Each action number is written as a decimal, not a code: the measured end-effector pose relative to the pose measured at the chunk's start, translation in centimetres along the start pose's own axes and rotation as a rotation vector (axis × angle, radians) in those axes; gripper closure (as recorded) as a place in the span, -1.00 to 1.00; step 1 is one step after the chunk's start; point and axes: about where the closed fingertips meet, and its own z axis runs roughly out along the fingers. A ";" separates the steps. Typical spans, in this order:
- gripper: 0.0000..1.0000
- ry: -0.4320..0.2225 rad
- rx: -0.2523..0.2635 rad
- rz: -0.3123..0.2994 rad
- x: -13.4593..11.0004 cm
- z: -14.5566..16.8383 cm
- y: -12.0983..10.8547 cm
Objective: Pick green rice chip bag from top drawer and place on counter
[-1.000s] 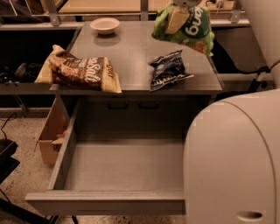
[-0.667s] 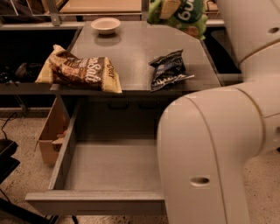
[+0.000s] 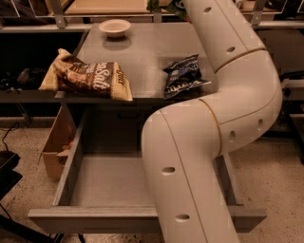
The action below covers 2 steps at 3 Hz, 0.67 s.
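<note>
The top drawer stands pulled open below the counter, and the part of its grey floor that shows is bare. My white arm bends across the drawer's right half and reaches up over the counter's back right. My gripper is past the top edge of the view, beyond the arm's end. Only a dark sliver of the green rice chip bag shows at the top edge, above the counter's back.
A brown and yellow bag lies on the counter's front left. A dark blue-black bag lies at its front right, next to my arm. A white bowl sits at the back. A cardboard box stands left of the drawer.
The green bag has risen from above the counter's back right until nearly out of the top of the view. My arm has swung left and now covers the drawer's right half.
</note>
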 end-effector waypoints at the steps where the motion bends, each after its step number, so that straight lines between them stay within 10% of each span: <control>1: 1.00 0.041 -0.014 0.051 -0.4 4.6 2.1; 2: 1.00 0.071 -0.072 0.138 0.0 8.2 5.6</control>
